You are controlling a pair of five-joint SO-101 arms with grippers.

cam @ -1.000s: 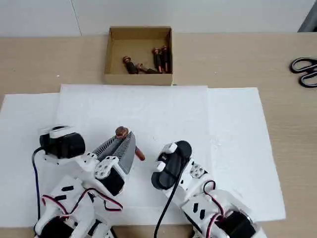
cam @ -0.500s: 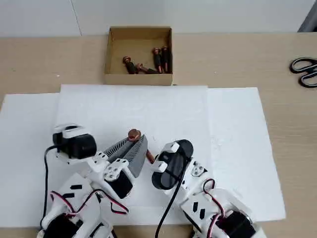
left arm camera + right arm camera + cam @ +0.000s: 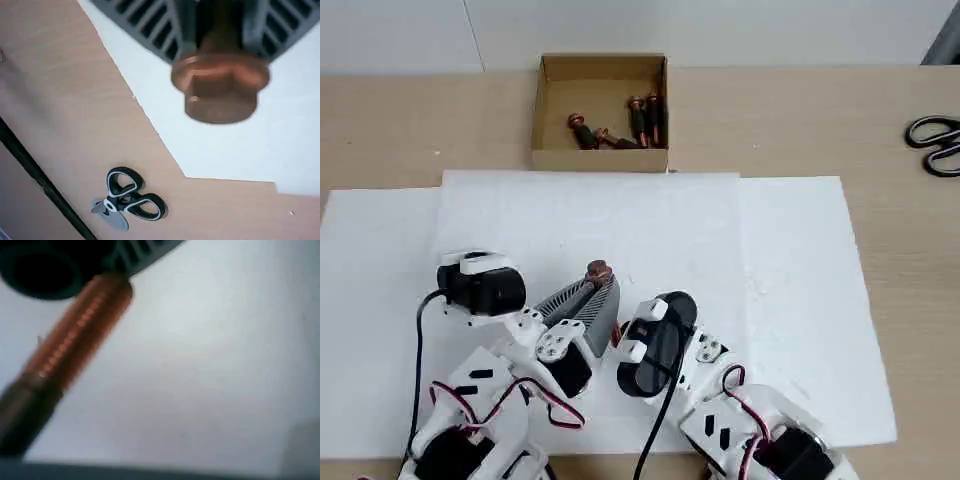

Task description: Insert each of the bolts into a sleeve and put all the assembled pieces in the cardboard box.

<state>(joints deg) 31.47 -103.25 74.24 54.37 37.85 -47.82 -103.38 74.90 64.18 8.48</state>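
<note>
Bolt (image 3: 220,85) sits pinched in my left gripper (image 3: 596,283) over the middle of the white sheet; my right gripper's (image 3: 632,335) state I cannot tell.

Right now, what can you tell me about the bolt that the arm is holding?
The bolt looks like copper-coloured metal, with a six-sided head on a round flange. The left gripper is shut on it just behind the head, dark ribbed fingers on either side, over the white sheet. Its threaded shaft slants out beyond and meets a darker brown piece, perhaps a sleeve; how far in, I cannot tell.
</note>
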